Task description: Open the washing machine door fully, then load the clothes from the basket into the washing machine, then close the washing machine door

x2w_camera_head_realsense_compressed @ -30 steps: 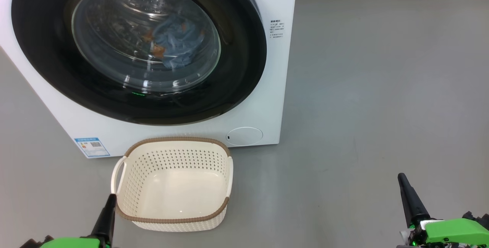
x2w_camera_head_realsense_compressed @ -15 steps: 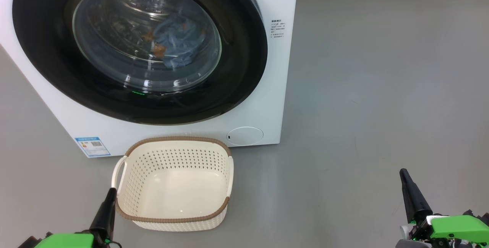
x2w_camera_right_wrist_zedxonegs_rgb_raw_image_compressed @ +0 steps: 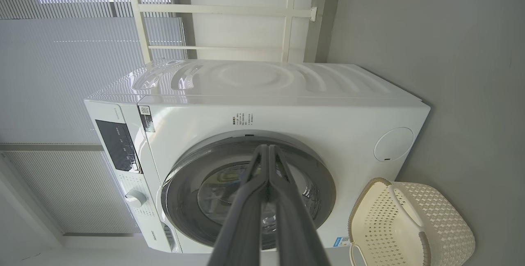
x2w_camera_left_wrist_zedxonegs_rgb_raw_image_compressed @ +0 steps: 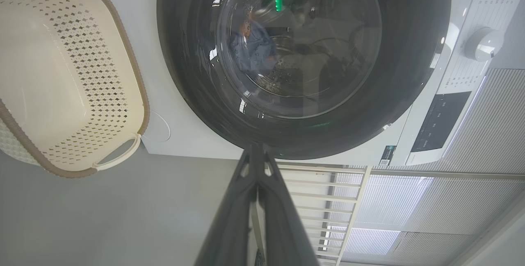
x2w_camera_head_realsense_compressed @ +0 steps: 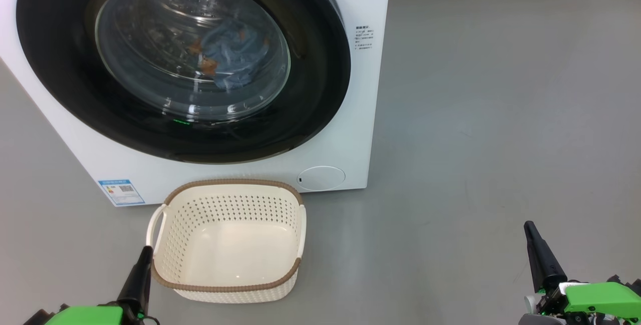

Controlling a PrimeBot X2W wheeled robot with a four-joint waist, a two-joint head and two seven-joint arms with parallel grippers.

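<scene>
I am holding my left gripper low, near the basket's near left corner, its two dark fingers pressed together tip to tip. My right gripper is hanging well off to the right above the grey floor, its fingers likewise closed on each other. The basket is sitting on the floor just in front of the washing machine, showing its bare cream bottom. The washing machine door is lying shut against the white front. The clothes are resting inside the drum, showing blue with orange patches through the glass. Reflections are blurring them, so I cannot tell whether that is one piece or two.
</scene>
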